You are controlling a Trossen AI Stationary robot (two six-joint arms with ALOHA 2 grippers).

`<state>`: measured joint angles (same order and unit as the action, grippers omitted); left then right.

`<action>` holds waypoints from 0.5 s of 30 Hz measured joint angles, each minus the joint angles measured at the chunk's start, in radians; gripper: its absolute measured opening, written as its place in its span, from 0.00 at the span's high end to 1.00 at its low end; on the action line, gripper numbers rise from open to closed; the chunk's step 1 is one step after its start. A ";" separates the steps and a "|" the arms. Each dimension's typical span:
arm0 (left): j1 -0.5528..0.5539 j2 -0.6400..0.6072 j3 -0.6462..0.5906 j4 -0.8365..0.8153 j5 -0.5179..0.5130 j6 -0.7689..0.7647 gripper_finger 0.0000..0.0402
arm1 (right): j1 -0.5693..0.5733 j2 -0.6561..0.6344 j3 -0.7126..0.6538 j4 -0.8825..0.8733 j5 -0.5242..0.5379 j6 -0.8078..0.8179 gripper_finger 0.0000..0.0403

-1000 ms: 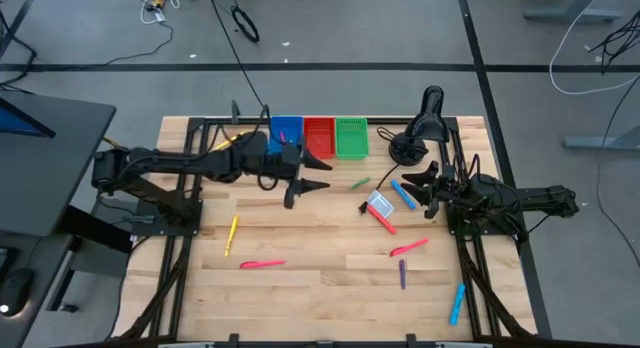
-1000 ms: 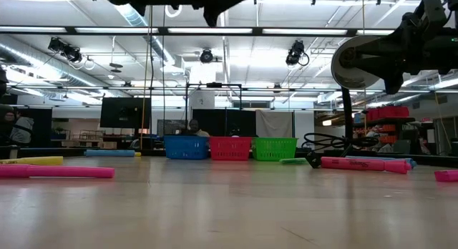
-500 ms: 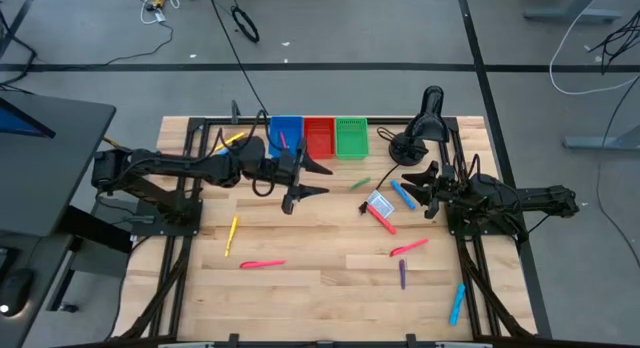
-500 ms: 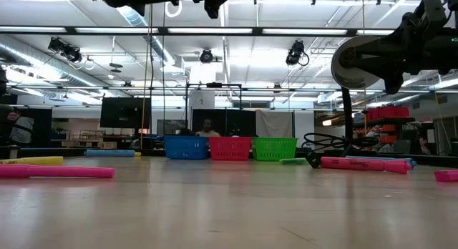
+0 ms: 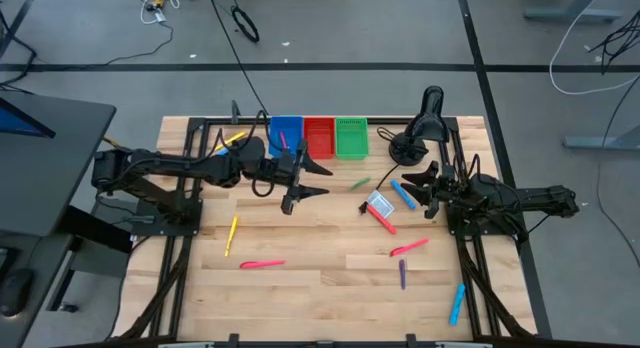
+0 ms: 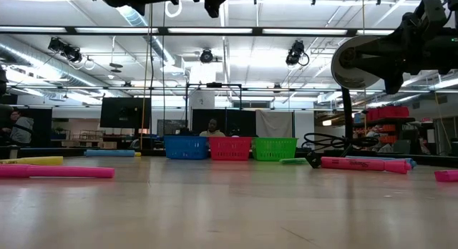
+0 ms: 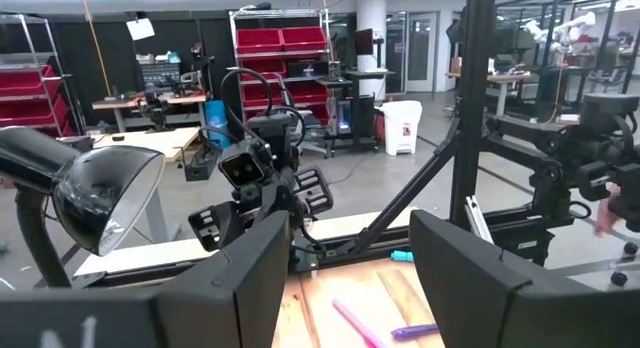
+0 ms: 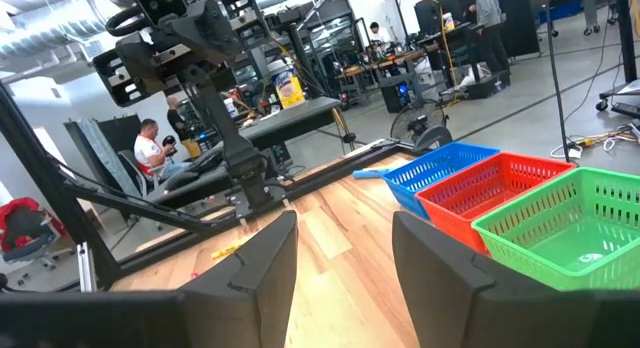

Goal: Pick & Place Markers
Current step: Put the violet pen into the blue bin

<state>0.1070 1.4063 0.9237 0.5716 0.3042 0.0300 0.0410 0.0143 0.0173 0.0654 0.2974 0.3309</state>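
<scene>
Since a second ago the left gripper [image 5: 312,180] has shifted a little toward the table's middle and now hangs high over bare wood just in front of the red bin; its fingers stand apart and hold nothing. The right gripper [image 5: 420,188] has not moved; it hovers near the table's right side, fingers apart and empty. In the room, a person behind the bins [image 6: 212,127] shows a little further right than before.

The markers have stayed put. Nearest the front edge lies a blue one [image 5: 457,303], then a purple one [image 5: 402,274], a pink one [image 5: 262,264] on the left and a red one [image 5: 409,247] to the right. A yellow one [image 5: 232,234] lies left of centre. Further back, a red one [image 5: 381,219] touches the white card [image 5: 379,203], a blue one [image 5: 403,195] lies just beside the right gripper, and a green one [image 5: 360,183] lies in front of the green bin [image 5: 352,136]. Another yellow one [image 5: 233,139] lies by the left arm's frame, left of the blue bin, and a pink one [image 5: 282,139] shows in the blue bin.

The table [image 5: 320,308] is pale wood planks. At its far edge stand the blue, red [image 5: 319,137] and green bins in a row, with a black lamp [image 5: 425,113] at the back right. Beyond is a workshop with shelving, ceiling lights and a grey floor with cables.
</scene>
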 joint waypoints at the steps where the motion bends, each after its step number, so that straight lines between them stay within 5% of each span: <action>1: 0.000 0.000 0.000 0.000 -0.001 -0.015 0.47 | 0.000 0.000 0.000 0.000 0.000 0.000 0.59; 15: 0.000 0.000 0.000 0.002 -0.041 -0.229 0.47 | -0.001 0.001 0.000 0.128 0.001 -0.014 0.59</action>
<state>0.1066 1.4063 0.9237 0.5732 0.2630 -0.1989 0.0399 0.0149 0.0170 0.1938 0.2980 0.3164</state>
